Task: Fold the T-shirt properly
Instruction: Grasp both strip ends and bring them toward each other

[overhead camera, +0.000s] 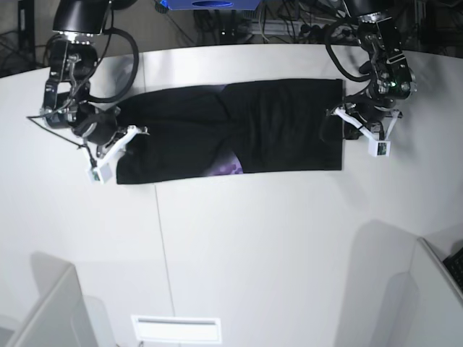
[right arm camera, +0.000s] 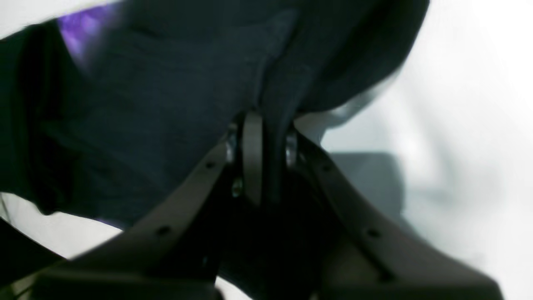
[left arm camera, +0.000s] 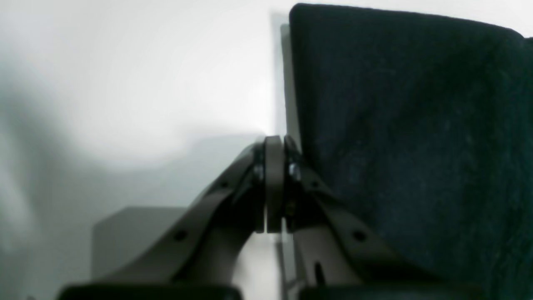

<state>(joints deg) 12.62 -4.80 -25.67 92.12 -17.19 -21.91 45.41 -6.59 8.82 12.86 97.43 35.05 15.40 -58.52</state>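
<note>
The right gripper [right arm camera: 266, 125] is clamped on a fold of the shirt [right arm camera: 166, 108]: in the right wrist view dark cloth runs down between its two fingers [right arm camera: 252, 154], which stand close together with the fabric pinched in the gap. A patch of purple print shows at the upper left of that view, blurred. In the base view this gripper [overhead camera: 123, 137] sits at the left end of the shirt, right at the cloth's edge.

The left gripper [left arm camera: 275, 143] is closed, its fingers [left arm camera: 272, 183] pressed together with no visible gap. In the left wrist view the shirt's straight black edge [left arm camera: 416, 125] lies just beside it, to the right; whether any cloth is caught between the tips cannot be told. In the base view this gripper [overhead camera: 347, 116] sits at the right end of the shirt.

The shirt [overhead camera: 239, 134] lies flat on the white table [overhead camera: 253, 253] as a long black band stretched between the two grippers. A small purple patch shows near its lower edge, about midway.
</note>
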